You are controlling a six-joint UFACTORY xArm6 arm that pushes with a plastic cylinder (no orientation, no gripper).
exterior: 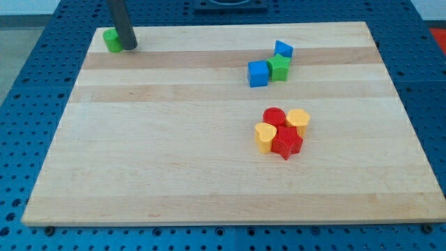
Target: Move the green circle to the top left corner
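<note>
The green circle (111, 40) sits at the board's top left corner, near the top edge. My tip (129, 47) rests on the board right against the circle's right side; the dark rod rises from it to the view's top. The rod hides part of the circle's right edge.
A blue cube (258, 73), a green star-like block (279, 67) and a second blue block (283, 49) cluster at the upper right. Below them, a red cylinder (274, 116), a red block (286, 143), a yellow heart (265, 137) and a yellow block (298, 120) are bunched together. The wooden board (174, 160) lies on a blue perforated table.
</note>
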